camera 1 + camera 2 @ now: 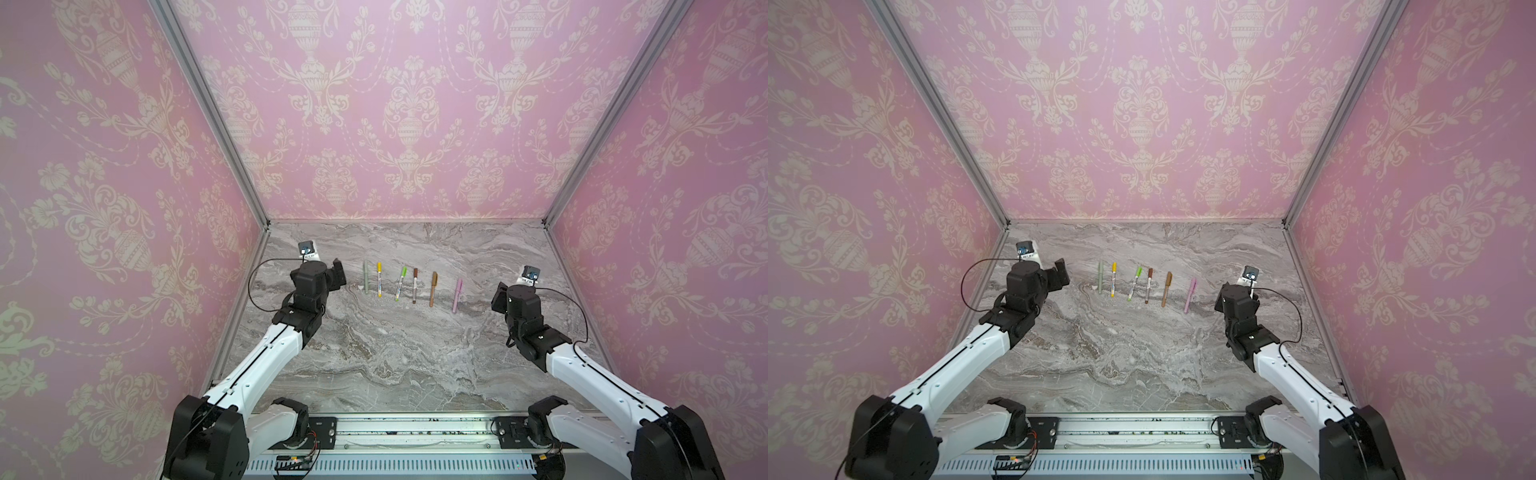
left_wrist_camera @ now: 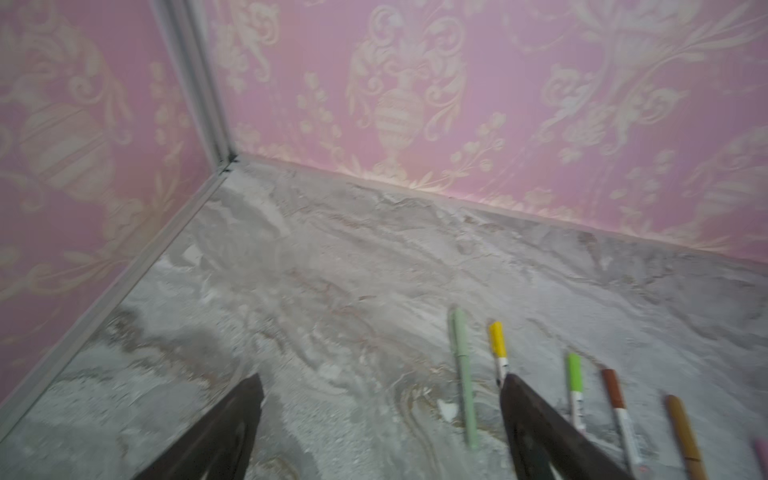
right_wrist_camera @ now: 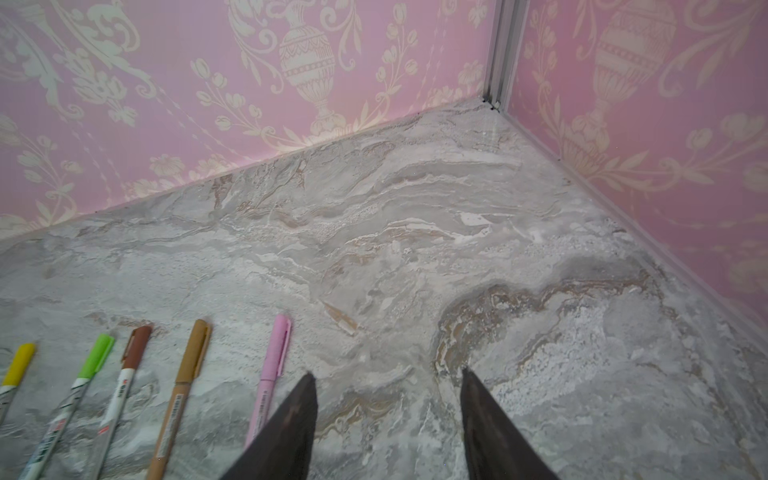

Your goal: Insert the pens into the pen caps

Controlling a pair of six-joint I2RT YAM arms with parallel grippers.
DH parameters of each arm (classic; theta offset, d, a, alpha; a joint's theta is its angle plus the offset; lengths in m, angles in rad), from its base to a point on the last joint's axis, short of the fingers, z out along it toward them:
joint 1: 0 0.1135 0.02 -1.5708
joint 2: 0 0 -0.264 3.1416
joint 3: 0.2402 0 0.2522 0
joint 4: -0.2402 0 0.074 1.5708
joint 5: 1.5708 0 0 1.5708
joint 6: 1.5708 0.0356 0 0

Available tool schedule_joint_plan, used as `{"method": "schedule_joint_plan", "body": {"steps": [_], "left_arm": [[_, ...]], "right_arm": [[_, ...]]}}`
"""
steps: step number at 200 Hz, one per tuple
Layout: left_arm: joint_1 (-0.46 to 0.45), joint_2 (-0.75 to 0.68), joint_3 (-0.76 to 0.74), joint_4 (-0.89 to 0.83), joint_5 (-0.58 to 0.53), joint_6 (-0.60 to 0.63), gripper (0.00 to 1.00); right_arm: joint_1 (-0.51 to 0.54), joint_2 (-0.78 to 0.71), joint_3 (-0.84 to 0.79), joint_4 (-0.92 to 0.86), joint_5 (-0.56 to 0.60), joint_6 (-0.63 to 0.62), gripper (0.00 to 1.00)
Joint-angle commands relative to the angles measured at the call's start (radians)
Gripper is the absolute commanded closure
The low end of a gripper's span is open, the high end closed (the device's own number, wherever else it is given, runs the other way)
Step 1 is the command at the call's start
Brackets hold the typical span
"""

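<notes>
Marble-look table (image 1: pixel 374 353) carries all six pens in one row in its back half, each running front to back with caps (image 3: pixel 198 345) on the far ends. Left to right in both top views we log: sage pen (image 1: pixel 366 277), yellow-capped pen (image 1: pixel 379 279), lime-capped pen (image 1: pixel 401 284), brown-capped pen (image 1: pixel 414 285), tan pen (image 1: pixel 433 289), pink pen (image 1: pixel 457 295). None touch; the lime-capped pen tilts slightly. We find the left gripper (image 2: pixel 383 378) just left of the sage pen, jaws wide apart, nothing between them; its wrist view is blurred, and there one finger (image 2: pixel 540 428) covers part of the yellow-capped pen. We find the right gripper (image 3: pixel 387 372) to the right of the pink pen, jaws apart and empty, bare marble between the fingertips.
</notes>
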Motion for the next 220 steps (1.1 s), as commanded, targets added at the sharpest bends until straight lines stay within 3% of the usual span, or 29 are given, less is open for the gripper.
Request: {"method": "schedule_joint_plan", "body": {"steps": [1,13,27,33,42,57,65,100,119,134,145,164,183,195,205,220], "left_arm": [[0.042,-0.11,-0.14,0.043,-0.22,-0.104,0.1],[0.052,-0.131,-0.242,0.151,-0.251,-0.138,0.12],[0.053,-0.104,-0.328,0.274,-0.349,-0.124,0.13],[0.064,-0.104,-0.325,0.254,-0.413,-0.161,0.12],[0.084,-0.115,-0.307,0.171,-0.42,-0.201,0.12],[0.093,-0.083,-0.325,0.269,-0.438,-0.189,0.12],[0.095,-0.056,-0.32,0.296,-0.446,-0.171,0.11],[0.098,0.072,-0.259,0.411,-0.472,0.063,0.08],[0.104,0.156,-0.279,0.571,-0.476,0.198,0.05],[0.115,0.238,-0.299,0.695,-0.404,0.273,0.04],[0.118,0.295,-0.308,0.752,-0.399,0.258,0.01],[0.135,0.4,-0.306,0.881,-0.286,0.293,0.01],[0.179,0.498,-0.261,0.899,-0.07,0.317,0.01],[0.195,0.494,-0.205,0.759,0.043,0.314,0.01],[0.228,0.495,-0.198,0.742,0.114,0.297,0.01],[0.269,0.498,-0.244,0.787,0.293,0.289,0.01]], "right_arm": [[-0.008,0.086,-0.08,0.37,0.097,-0.184,0.43],[-0.01,0.114,-0.07,0.393,0.114,-0.184,0.42],[-0.011,0.162,-0.067,0.486,0.077,-0.267,0.42],[-0.01,0.181,-0.06,0.511,0.084,-0.295,0.42],[-0.011,0.204,-0.058,0.534,0.075,-0.337,0.42],[-0.01,0.271,-0.058,0.627,0.086,-0.415,0.41],[-0.008,0.274,-0.038,0.583,0.106,-0.404,0.4],[-0.018,0.26,-0.042,0.56,0.025,-0.425,0.41],[-0.021,0.204,-0.052,0.421,0.012,-0.418,0.42],[-0.031,0.203,-0.091,0.432,0.014,-0.395,0.41],[-0.045,0.221,-0.12,0.484,0.0,-0.387,0.41],[-0.064,0.287,-0.188,0.719,-0.055,-0.413,0.4],[-0.075,0.337,-0.194,0.79,-0.093,-0.455,0.39],[-0.097,0.415,-0.218,0.926,-0.127,-0.458,0.39],[-0.107,0.483,-0.242,1.068,-0.123,-0.461,0.34],[-0.139,0.433,-0.244,0.977,-0.164,-0.41,0.32]]}}
